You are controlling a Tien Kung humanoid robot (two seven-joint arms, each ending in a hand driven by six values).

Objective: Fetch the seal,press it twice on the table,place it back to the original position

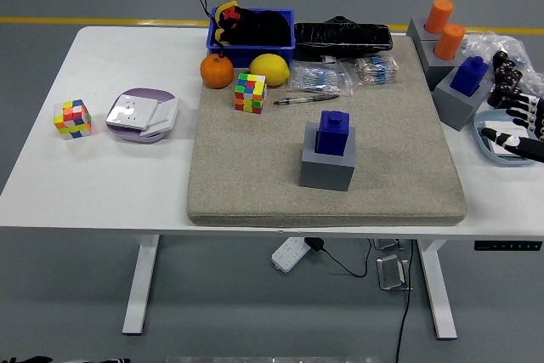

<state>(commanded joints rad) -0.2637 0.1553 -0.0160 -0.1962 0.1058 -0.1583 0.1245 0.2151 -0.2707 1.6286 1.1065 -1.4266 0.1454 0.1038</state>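
Blue seal seated on its grey base — right hand at the frame's right edge.

Centre frame: seal (332, 133) upright on base (326, 167), upon the mat (255, 176); this fits either before fetching or after return. Right hand (516, 121) — fingers loosely spread, gripping nothing.

Blue seal (332, 133) atop grey block (326, 167)

A beige felt mat (255, 167) covers the middle of the white table (102, 184). Along the mat's far edge lie an orange (217, 71), a lemon (269, 69), a colour cube (250, 93) and a pen (304, 99). Behind them stands a blue bin (252, 38) holding black items. Left of the mat, 1 more colour cube (72, 118) sits beside a purple dish (142, 115).
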